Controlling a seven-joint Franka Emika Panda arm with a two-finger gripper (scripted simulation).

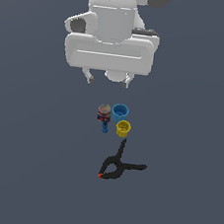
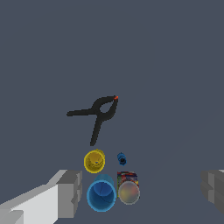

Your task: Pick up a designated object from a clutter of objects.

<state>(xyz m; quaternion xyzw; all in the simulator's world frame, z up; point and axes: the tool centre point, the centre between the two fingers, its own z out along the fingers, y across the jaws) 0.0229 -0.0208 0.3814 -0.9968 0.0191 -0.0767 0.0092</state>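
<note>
From where I sat, the exterior view gave me the whole picture: the gripper (image 1: 108, 79) hung well above the clutter, fingers spread apart, nothing between them. Under it sat the yellow cup (image 1: 123, 128), upright, just at 5 o'clock from the blue cup (image 1: 120, 110), the two nearly touching. The little can (image 1: 103, 113) stood right beside the blue cup at its 9 o'clock, and a tiny blue piece (image 1: 105, 128) lay at 6 o'clock from the can. The black clamp (image 1: 119, 165) sprawled at 6 o'clock from the yellow cup, apart from it, red tip (image 1: 99, 175) at the far low end.

The wrist view showed stuff the other one didn't: I could look straight down into the yellow cup (image 2: 94, 161) and the blue cup (image 2: 101, 195), both open-mouthed, and see the can's (image 2: 128, 189) pale top with the colored label along its side. The small blue piece (image 2: 121, 159) sat between yellow cup and can. The clamp (image 2: 97, 115) showed both handles splayed. One fingertip (image 2: 69, 194) and its partner at the opposite edge framed the shot, wide apart, but the arm body itself was out of sight here.
</note>
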